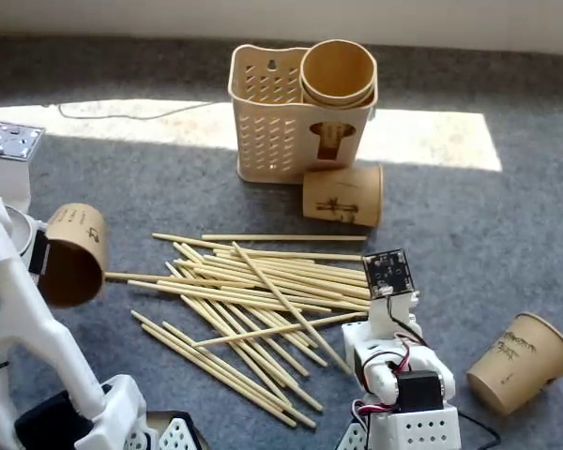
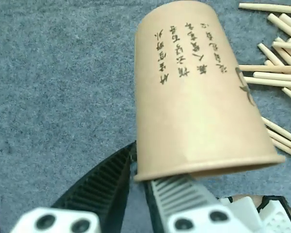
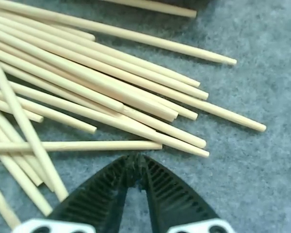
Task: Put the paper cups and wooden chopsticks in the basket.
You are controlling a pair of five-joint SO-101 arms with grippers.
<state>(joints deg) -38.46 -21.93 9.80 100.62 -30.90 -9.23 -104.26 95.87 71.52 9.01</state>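
The left jaws clamp a brown printed paper cup [image 2: 194, 92] by its rim near the grey bench's [image 1: 507, 216] left edge, while the right jaws, closed and empty, sit over pale wooden chopsticks [image 3: 102, 82] strewn mid-bench before the cream slotted basket [image 1: 267, 131].

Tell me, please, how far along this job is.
Done: stacked paper cups sit in the basket. In hand: the left gripper holds a raised paper cup. Left: the cup lying before the basket, the cup beside the right arm, and the wooden chopsticks on the carpet.
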